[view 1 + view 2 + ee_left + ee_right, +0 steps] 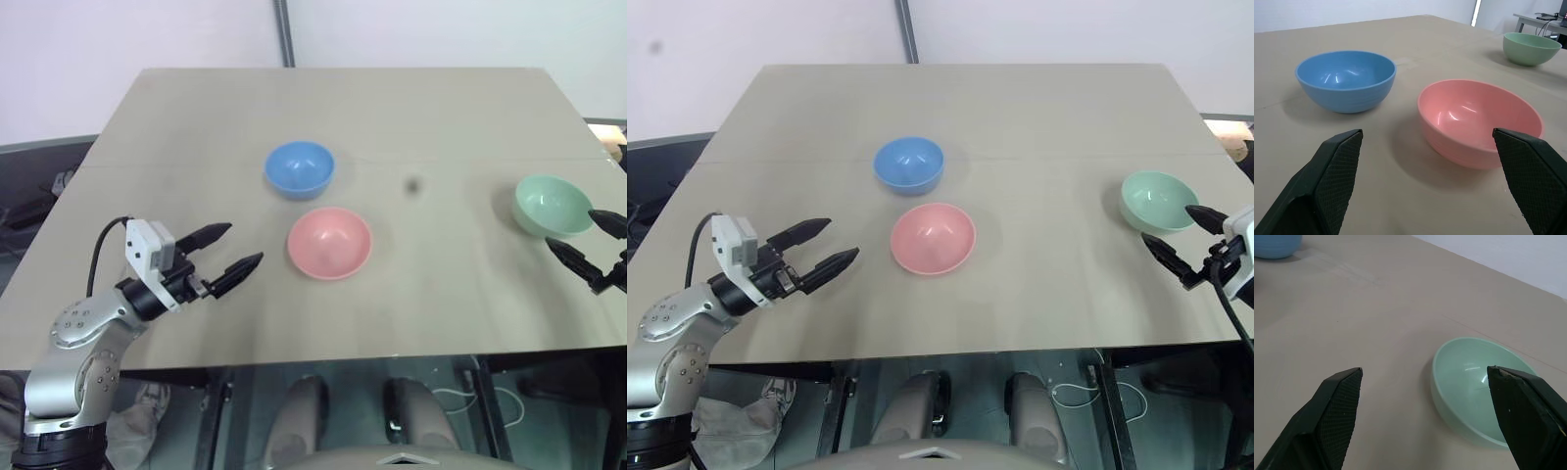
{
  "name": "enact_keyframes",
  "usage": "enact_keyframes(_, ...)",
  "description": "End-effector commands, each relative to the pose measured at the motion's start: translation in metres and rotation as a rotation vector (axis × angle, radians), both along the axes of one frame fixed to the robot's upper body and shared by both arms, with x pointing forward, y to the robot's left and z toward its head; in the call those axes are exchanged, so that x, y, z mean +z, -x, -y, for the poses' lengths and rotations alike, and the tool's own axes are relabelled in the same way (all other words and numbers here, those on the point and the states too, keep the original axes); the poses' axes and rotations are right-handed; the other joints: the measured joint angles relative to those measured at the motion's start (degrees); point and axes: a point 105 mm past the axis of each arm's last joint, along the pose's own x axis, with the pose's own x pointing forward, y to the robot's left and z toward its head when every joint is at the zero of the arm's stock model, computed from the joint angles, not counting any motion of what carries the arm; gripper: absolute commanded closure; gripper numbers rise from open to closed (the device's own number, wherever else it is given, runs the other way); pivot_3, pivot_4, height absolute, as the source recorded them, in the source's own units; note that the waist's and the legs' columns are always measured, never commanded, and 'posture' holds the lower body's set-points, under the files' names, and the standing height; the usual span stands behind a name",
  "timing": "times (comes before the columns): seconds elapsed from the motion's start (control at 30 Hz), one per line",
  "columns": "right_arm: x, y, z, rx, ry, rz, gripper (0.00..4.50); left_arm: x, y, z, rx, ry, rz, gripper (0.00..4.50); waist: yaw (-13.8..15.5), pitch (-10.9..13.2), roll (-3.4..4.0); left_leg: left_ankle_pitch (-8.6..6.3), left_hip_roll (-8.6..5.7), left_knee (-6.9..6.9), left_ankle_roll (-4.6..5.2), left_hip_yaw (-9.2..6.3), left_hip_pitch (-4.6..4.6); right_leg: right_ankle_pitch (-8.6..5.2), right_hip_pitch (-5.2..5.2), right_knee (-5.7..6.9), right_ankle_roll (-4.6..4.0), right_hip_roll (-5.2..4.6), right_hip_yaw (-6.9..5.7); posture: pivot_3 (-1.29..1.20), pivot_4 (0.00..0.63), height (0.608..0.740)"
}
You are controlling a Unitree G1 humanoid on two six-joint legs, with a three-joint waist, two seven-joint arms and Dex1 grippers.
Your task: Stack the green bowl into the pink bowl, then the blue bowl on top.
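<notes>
Nothing's stacked yet: green bowl (pixel 552 205) sits at 3 o'clock from the pink bowl (pixel 329 242), blue bowl (pixel 299 168) at 11, and the left gripper (pixel 227 255) and right gripper (pixel 1178 239) both hang wide open and empty.

Bright even light, soft shadows

green bowl (pixel 552 205), pink bowl (pixel 329 242), blue bowl (pixel 299 168)
</notes>
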Motion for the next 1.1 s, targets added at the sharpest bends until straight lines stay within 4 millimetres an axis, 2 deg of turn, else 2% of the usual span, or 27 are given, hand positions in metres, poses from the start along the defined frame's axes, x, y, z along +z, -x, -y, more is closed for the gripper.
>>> enact_keyframes(0.03,0.013,0.003,0.005,-0.002,0.033,0.033,0.06,0.017,0.005,0.000,-0.025,-0.032,0.061,0.00,0.01,0.00,0.00,0.00,0.00,0.00,0.00,0.00,0.00,0.00,0.00,0.00,0.00,0.00,0.00,0.00,0.150,0.740)
enact_keyframes(0.3,0.010,0.004,-0.005,0.046,0.043,0.025,0.06,0.024,0.008,0.011,-0.115,-0.079,0.060,0.00,0.01,0.00,0.00,0.00,0.05,0.00,0.00,0.07,-0.01,0.00,-0.06,0.00,0.00,0.05,0.06,0.00,0.150,0.740)
enact_keyframes(0.4,0.009,0.006,-0.022,0.134,0.043,0.011,0.06,0.028,0.009,0.026,-0.163,-0.151,0.073,0.00,0.02,0.00,0.00,0.00,0.06,0.00,0.00,0.07,-0.01,0.00,-0.06,0.00,0.00,0.06,0.06,0.00,0.150,0.740)
enact_keyframes(0.53,0.005,0.013,-0.051,0.285,0.066,-0.054,0.06,0.023,0.006,0.042,-0.192,-0.382,0.084,0.00,0.11,0.00,0.00,0.00,0.09,-0.01,0.00,0.08,-0.02,0.00,-0.07,0.01,0.00,0.11,0.08,0.00,0.150,0.740)
enact_keyframes(0.67,0.001,0.019,-0.073,0.364,0.109,-0.092,0.06,0.022,0.003,0.052,-0.325,-0.748,0.152,0.00,0.35,0.01,0.00,-0.01,0.11,-0.01,-0.01,0.13,-0.02,0.00,-0.13,0.01,0.01,0.19,0.11,0.00,0.150,0.740)
enact_keyframes(0.73,-0.003,0.023,-0.079,0.386,0.135,-0.104,0.06,0.019,0.001,0.057,-0.388,-0.869,0.184,0.00,0.72,0.00,0.00,-0.01,0.10,-0.01,-0.01,0.14,-0.02,-0.01,-0.15,0.01,0.01,0.21,0.12,0.00,0.150,0.740)
enact_keyframes(0.9,-0.001,0.026,-0.090,0.396,0.141,-0.089,0.06,0.014,-0.014,0.076,-0.464,-0.966,0.280,0.00,0.93,0.01,-0.01,-0.01,0.09,-0.02,-0.02,0.23,-0.07,0.00,-0.17,-0.03,0.01,0.18,0.20,0.00,0.150,0.740)
enact_keyframes(1.1,0.002,0.032,-0.097,0.384,0.150,-0.069,0.06,0.002,-0.028,0.089,-0.539,-1.055,0.350,0.00,0.82,0.02,-0.05,-0.01,-0.01,-0.02,-0.02,0.22,-0.08,0.00,-0.19,-0.01,0.03,0.26,0.20,0.00,0.150,0.740)
